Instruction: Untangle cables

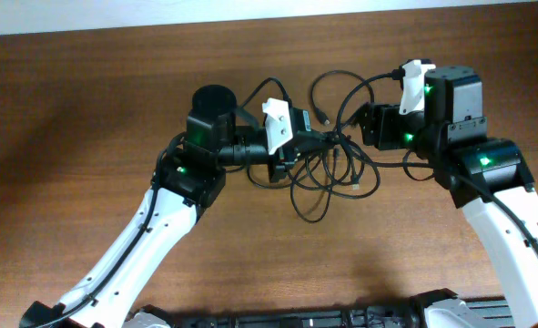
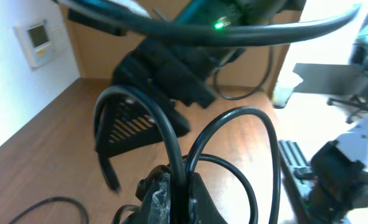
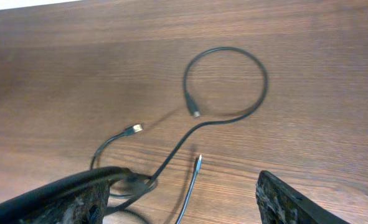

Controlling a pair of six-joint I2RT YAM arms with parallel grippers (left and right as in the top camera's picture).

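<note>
— Looking down from overhead, where are the cables (image 1: pixel 328 171)?
— Mid-table, a loose black tangle between the two arms on the brown wooden table (image 1: pixel 77 128). Some loops spill toward the near edge and one arcs toward the far edge.
— And the left gripper (image 1: pixel 289 153)?
— It reaches in at the tangle's left edge. Its wrist view shows the left gripper (image 2: pixel 173 198) with jaws pressed together on the cables; black cords (image 2: pixel 171 140) rise from between the fingers and arch over.
— Is the whole bundle lifted?
— On that side the cords stand up off the wood. How much of the rest is raised, I cannot tell.
— The right gripper (image 1: pixel 370 128)?
— Just beside the tangle's upper right. Its wrist view shows the right gripper (image 3: pixel 179 200) with fingers (image 3: pixel 65 194) spread wide, one at each lower corner, gripping nothing.
— What lies beneath it?
— One cord curls into a round loop (image 3: pixel 227 84) flat on the wood, ending in a small plug (image 3: pixel 195 113). A second plug (image 3: pixel 134 129) lies to its left, apart from it, and a thin cord end (image 3: pixel 198 160) runs down between the fingers.
</note>
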